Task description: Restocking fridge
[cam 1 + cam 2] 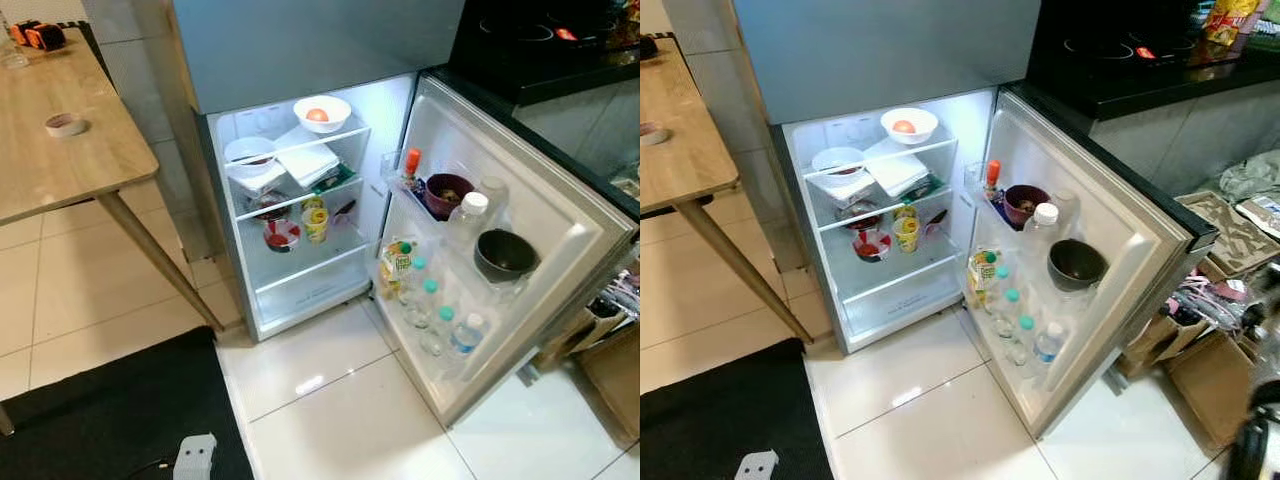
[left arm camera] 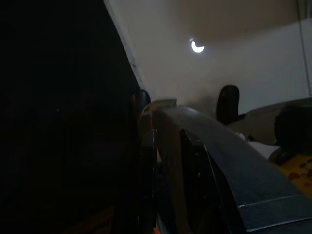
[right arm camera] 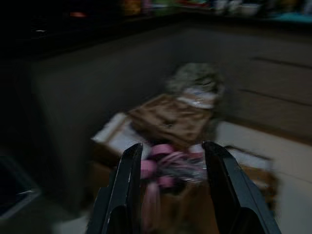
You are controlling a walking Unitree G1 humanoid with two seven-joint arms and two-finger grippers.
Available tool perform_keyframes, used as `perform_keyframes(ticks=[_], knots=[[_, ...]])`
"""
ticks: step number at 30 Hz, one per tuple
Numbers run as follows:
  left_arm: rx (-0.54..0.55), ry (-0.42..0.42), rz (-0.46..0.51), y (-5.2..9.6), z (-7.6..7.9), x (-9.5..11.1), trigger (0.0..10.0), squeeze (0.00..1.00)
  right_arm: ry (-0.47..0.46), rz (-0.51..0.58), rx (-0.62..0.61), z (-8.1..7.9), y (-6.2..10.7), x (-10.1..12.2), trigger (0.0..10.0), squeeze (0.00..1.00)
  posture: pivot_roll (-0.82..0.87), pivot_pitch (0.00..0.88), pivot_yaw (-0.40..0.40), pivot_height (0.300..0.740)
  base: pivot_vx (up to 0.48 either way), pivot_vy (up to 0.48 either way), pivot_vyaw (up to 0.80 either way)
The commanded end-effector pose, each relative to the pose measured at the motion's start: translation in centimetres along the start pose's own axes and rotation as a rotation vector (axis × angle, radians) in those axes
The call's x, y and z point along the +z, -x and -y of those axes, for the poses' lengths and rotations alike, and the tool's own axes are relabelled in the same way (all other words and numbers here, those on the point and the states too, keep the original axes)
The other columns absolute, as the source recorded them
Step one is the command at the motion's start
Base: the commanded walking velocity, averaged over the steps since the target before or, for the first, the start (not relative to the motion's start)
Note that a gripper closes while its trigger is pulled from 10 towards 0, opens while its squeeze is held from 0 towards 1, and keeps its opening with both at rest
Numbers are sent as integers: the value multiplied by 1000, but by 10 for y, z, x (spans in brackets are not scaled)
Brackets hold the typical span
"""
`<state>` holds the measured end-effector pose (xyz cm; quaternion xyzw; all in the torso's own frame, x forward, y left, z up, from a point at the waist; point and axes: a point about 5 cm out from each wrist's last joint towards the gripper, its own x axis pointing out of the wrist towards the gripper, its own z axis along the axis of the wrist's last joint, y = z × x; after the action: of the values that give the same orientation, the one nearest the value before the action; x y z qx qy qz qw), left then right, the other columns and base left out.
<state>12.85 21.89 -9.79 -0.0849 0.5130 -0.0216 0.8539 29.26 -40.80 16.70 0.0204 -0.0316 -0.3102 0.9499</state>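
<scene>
Fridge (image 1: 300,60) stands with its lower door (image 1: 560,215) swung wide to the robot's right, interior lit. The robot faces it from a little way back, so the whole cabinet and door racks can be read at once, probably to see where space is left.

Top shelf: a white bowl (image 1: 322,112) holding something orange-red. Next shelf down: another white bowl (image 1: 249,155) beside a folded white packet (image 1: 308,160). Lower shelf: a small red-and-white bowl (image 1: 282,235) and a yellow cup (image 1: 315,220), close together. The drawer (image 1: 310,290) at the bottom looks shut.

Door racks: a red-capped bottle (image 1: 411,163) and a dark maroon bowl (image 1: 448,194) in the upper rack; a white-capped bottle (image 1: 467,215) and a dark bowl (image 1: 503,255) further out. The lower rack carries a juice carton (image 1: 396,264) and a row of clear bottles (image 1: 432,310) with green and blue caps, upright and touching, kept there so they cannot tip.

A wooden table (image 1: 50,150) stands to the left with a tape roll (image 1: 66,124) on it. Cardboard boxes (image 1: 1200,370) sit on the floor to the right.

Left gripper (image 2: 185,105) hangs low in shade; its fingers are closed on the edge of a grey bag. Right gripper (image 3: 168,187) hangs idle, fingers apart and released, pointed toward the boxes and some pink items. Nothing to restock is in the right grip.
</scene>
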Motion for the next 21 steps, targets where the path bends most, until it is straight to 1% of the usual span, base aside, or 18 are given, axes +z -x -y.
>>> perform_keyframes(ticks=[1, 3, 5, 7, 8, 11, 12, 13, 14, 16, 17, 18, 19, 20, 21], knots=[[-6, 6, -2, 0, 2, -3, 10000, 0, -44, -40, 95, -14, 1, -9, 10000, 0, -21, 0, -29, 740, 0, 0, 0], [-10, 2, 1, -1, 2, -1, 10000, 0, -39, -68, 206, -32, 3, -15, 10000, 0, -21, 0, -27, 740, 0, 0, 0], [-10, 2, 1, -1, 2, -1, 10000, 0, -39, -68, 206, -32, 3, -15, 10000, 0, -21, 0, -27, 740, 0, 0, 0], [-7, -5, 2, -1, 2, 0, 10000, 0, 1, -91, 275, -45, 5, -21, 10000, 0, -20, 0, -27, 740, 0, 0, 0], [-7, -5, 2, -1, 2, 0, 10000, 0, 1, -91, 275, -45, 5, -21, 10000, 0, -20, 0, -27, 740, 0, 0, 0], [-8, -13, 3, -1, 3, 1, 10000, 0, 8, -107, 356, -56, 7, -26, 10000, 0, -21, 0, -24, 740, 0, 0, 0], [-8, -13, 3, -1, 3, 1, 10000, 0, 8, -107, 356, -56, 7, -26, 10000, 0, -21, 0, -24, 740, 0, 0, 0], [-9, -15, 5, -1, 3, 2, 10000, 0, 20, -117, 444, -67, 11, -30, 10000, 0, -21, 0, -24, 740, 0, 0, 0], [-9, -15, 5, -1, 3, 2, 10000, 0, 20, -117, 444, -67, 11, -30, 10000, 0, -21, 0, -24, 740, 0, 0, 0], [-10, -16, 6, -1, 3, 2, 10000, 0, 25, -122, 501, -74, 13, -32, 10000, 0, -21, 0, -24, 740, 0, 0, 0], [-9, -16, 7, -1, 3, 2, 10000, 0, 15, -129, 592, -86, 17, -35, 10000, 0, -24, 0, -25, 740, 0, 0, 0], [-9, -17, 8, -1, 3, 3, 10000, 0, 8, -133, 654, -95, 20, -37, 10000, 0, -24, 0, -25, 740, 0, 0, 0], [-9, -17, 8, -1, 2, 3, 10000, 0, -1, -133, 759, -109, 26, -39, 10000, 0, -27, 0, -24, 740, 0, 0, 0], [-9, -17, 8, -1, 2, 3, 10000, 0, -1, -133, 759, -109, 26, -39, 10000, 0, -27, 0, -24, 740, 0, 0, 0], [-9, -17, 8, -1, 2, 3, 10000, 0, -20, -130, 898, -128, 34, -41, 10000, 0, -27, 0, -24, 740, 0, 0, 0]])
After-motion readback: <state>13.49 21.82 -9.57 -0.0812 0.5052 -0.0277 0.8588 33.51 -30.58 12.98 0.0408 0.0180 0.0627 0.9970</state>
